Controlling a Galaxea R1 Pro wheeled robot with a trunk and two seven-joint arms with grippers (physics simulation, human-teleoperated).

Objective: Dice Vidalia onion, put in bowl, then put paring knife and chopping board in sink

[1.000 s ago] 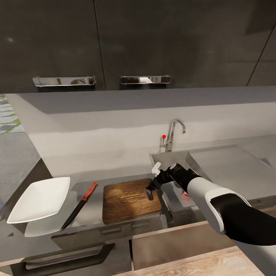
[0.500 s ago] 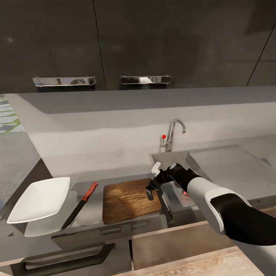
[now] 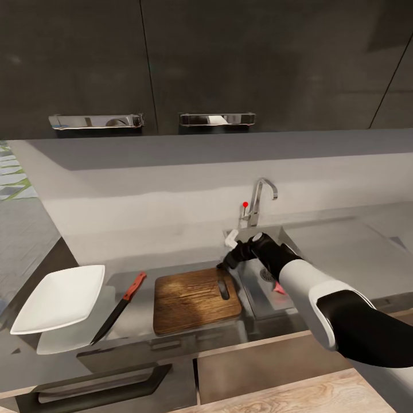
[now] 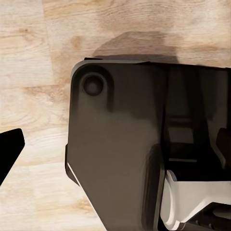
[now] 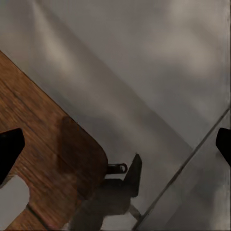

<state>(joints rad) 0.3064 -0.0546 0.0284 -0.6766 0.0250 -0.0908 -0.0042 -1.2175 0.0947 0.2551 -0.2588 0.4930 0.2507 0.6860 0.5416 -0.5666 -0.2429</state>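
Kitchen scene, read from left to right. At far left the bowl point(image 3: 57, 298), shallow and white, rests on the grey table point(image 3: 355, 252); just to its right lies the paring knife point(image 3: 119, 308), red-orange handle pointing away, blade toward the near edge. Next comes the chopping board point(image 3: 192, 298), bare, its slot-shaped handle hole at the right end, touching nothing but the table. Above the board's far right corner hangs the right tool point(image 3: 225, 265), spread wide: in the right wrist view its two dark fingertips point(image 5: 9, 147) stand at opposite edges with nothing between them, the board's rounded corner below. To the right opens the sink point(image 3: 258, 238), with chrome tap point(image 3: 261, 201) and red-tipped knob behind; a small pinkish shape beside the forearm, low in the basin, is probably the Vidalia onion point(image 3: 279, 288), largely hidden. The step in hand appears to be fetching it: the tool should swing right over the basin, descend clear of the tap, and close across the bulb's widest part, since a round bulb may roll aside. The left tool's state cannot be told; its wrist view looks down on the robot's dark base point(image 4: 125, 144) and pale wooden floor point(image 4: 29, 57). Dark cabinets point(image 3: 172, 57) with chrome handles hang above a grey backsplash.
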